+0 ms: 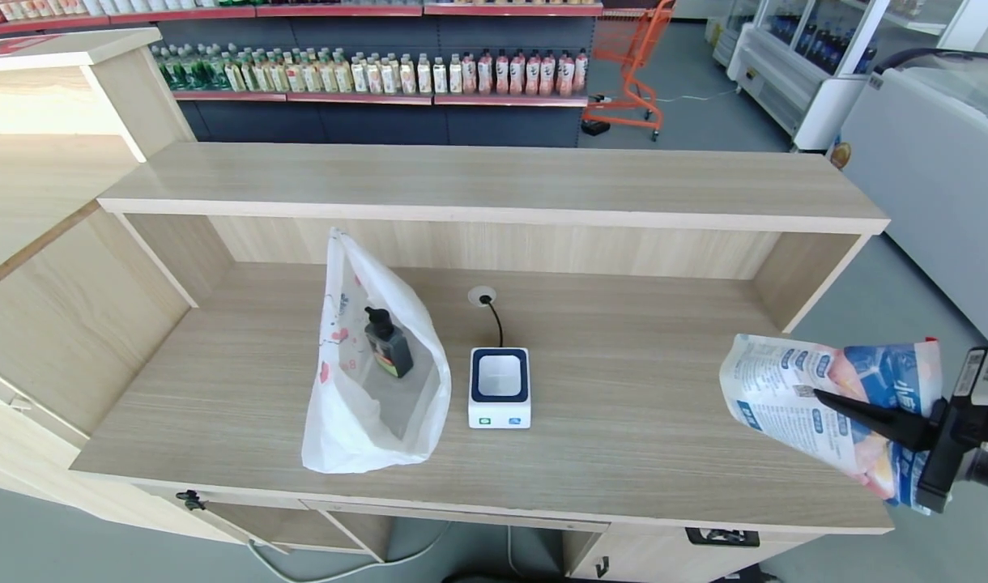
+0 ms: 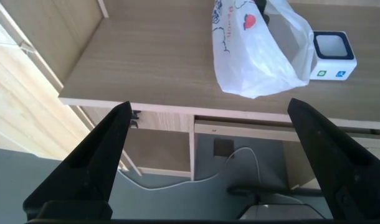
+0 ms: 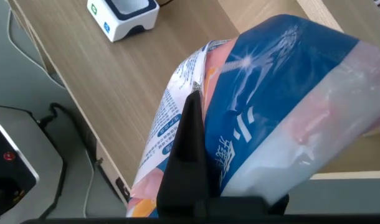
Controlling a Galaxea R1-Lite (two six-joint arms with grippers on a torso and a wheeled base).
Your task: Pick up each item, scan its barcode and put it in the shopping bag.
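My right gripper (image 1: 866, 417) is shut on a blue and white snack packet (image 1: 818, 409), held above the counter's right front corner; the packet (image 3: 271, 106) looms large in the right wrist view with one black finger (image 3: 189, 149) across it. A white shopping bag (image 1: 372, 372) stands open at centre left, with a dark pump bottle (image 1: 387, 344) inside. Just right of it sits the white barcode scanner (image 1: 500, 387), also seen as a scanner (image 3: 124, 15) beyond the packet. My left gripper (image 2: 209, 162) hangs open out past the counter's front edge, with the bag (image 2: 258, 53) and scanner (image 2: 332, 55) beyond.
The wooden counter (image 1: 623, 437) has a raised back shelf (image 1: 494, 182) and side walls. A cable (image 1: 494, 320) runs from the scanner to a hole at the back. Shop shelves with bottles (image 1: 372, 73), an orange trolley (image 1: 636, 65) and freezers (image 1: 931, 146) stand behind.
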